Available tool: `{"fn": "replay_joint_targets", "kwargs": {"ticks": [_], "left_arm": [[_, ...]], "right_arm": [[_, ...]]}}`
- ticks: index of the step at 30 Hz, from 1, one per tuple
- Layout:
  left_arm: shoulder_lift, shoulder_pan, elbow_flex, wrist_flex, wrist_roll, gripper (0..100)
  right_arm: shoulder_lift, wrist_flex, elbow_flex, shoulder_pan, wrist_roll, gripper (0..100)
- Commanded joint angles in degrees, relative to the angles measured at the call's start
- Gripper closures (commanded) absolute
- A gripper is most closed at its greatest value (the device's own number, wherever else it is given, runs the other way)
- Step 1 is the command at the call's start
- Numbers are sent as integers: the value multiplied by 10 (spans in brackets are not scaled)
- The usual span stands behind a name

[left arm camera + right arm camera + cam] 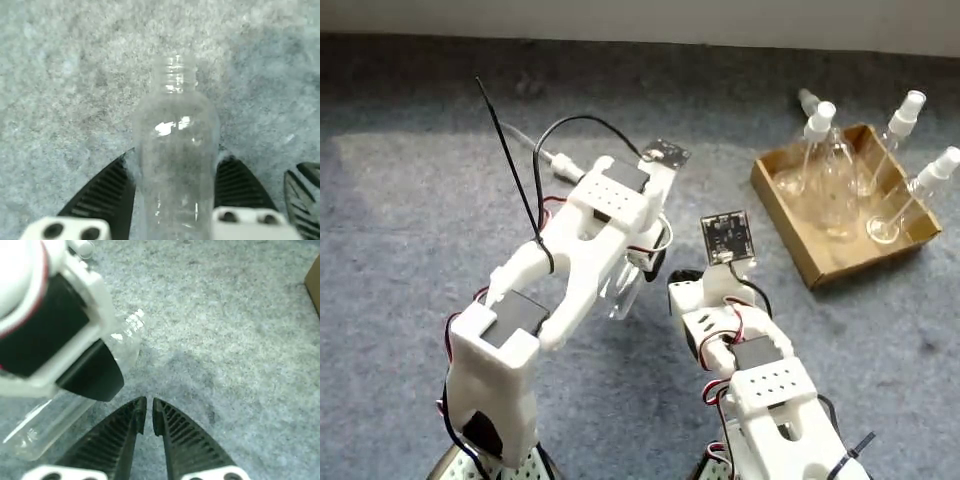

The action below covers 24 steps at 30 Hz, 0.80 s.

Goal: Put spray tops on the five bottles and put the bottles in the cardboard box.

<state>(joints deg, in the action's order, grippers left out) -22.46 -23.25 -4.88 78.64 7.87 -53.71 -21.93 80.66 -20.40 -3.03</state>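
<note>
My left gripper [175, 162] is shut on a clear bottle [175, 145] with a bare threaded neck and no spray top, held low over the carpet. From above, that bottle [625, 288] shows under the left arm near the middle. The right gripper [148, 412] sits shut and empty just beside it, close to the left gripper's black finger [92, 375]. A white spray top [558, 160] with its thin tube lies on the carpet beyond the left arm. The cardboard box [790, 215] at the right holds several bottles with spray tops [835, 185].
Grey carpet [410, 200] covers the whole work area. The right arm's finger [302, 187] shows at the edge of the left wrist view. A black cable [510, 150] rises from the left arm.
</note>
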Motion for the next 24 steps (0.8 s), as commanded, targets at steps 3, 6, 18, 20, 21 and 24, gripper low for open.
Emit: {"fn": "replay_joint_targets", "kwargs": {"ticks": [3,6,18,20,21,24], "left_arm": [[3,-13,-24,-37,7,964],[3,-12,-22,-38,7,964],[3,-12,-19,-36,69,819],[3,-12,-19,-35,98,771],[4,-12,-20,-34,107,753],[7,-12,-24,-34,113,724]], "right_arm": [[-14,12,-3,-1,-2,994],[-14,12,-3,-1,-2,994],[-14,12,-3,-1,-2,994],[-14,12,-3,-1,-2,994],[-14,12,-3,-1,-2,994],[-14,12,-3,-1,-2,994]]}}
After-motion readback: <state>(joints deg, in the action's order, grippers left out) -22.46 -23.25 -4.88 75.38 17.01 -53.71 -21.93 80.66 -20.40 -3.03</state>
